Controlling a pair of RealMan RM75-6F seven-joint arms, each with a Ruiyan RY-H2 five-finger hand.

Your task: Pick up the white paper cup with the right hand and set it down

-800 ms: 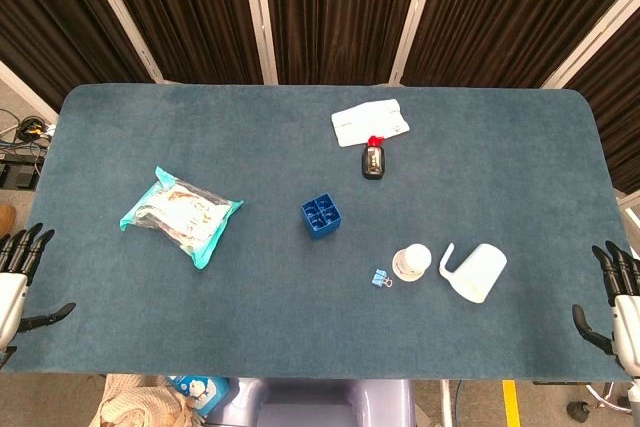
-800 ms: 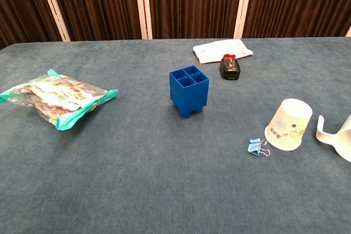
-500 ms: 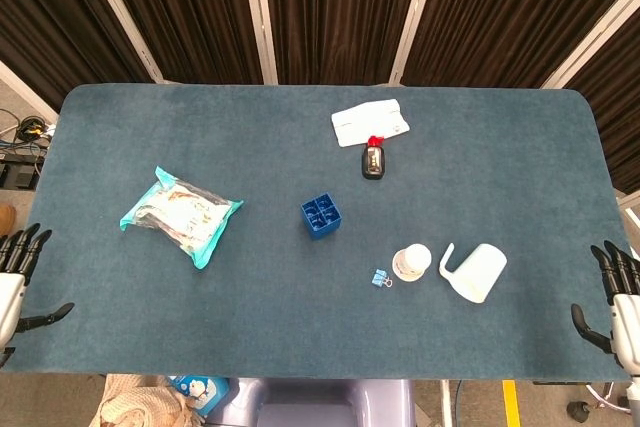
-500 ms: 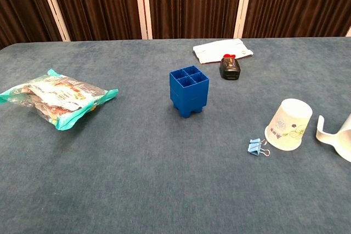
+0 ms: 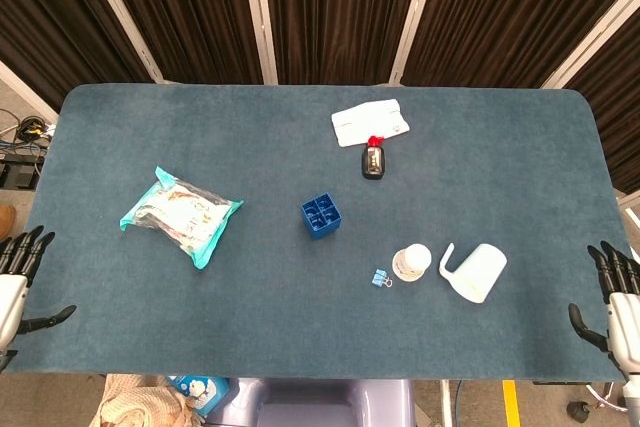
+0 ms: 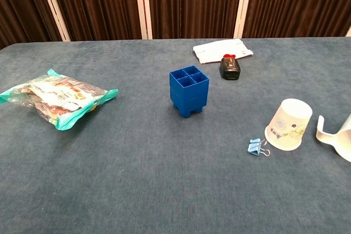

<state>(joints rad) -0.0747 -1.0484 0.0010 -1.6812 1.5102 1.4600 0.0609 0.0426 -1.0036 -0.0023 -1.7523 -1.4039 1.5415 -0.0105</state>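
- Paper cup (image 6: 288,124): upside down on the table (image 5: 200,327), between a small blue clip (image 6: 255,146) and a white jug (image 5: 476,271).
- Right hand (image 5: 618,309): fingers spread, holding nothing (at the table's right edge).
- Left hand (image 5: 14,277): likewise, at the left edge.

Left hand (image 5: 14,282) sits at the near left corner of the blue felt-covered table (image 5: 300,347), fingers straight and apart, thumb out over the table, holding nothing. Right hand (image 5: 615,309) mirrors it at the near right corner: fingers spread, thumb angled inward, nothing held. Both show only in the head view; both reach slightly over the table.
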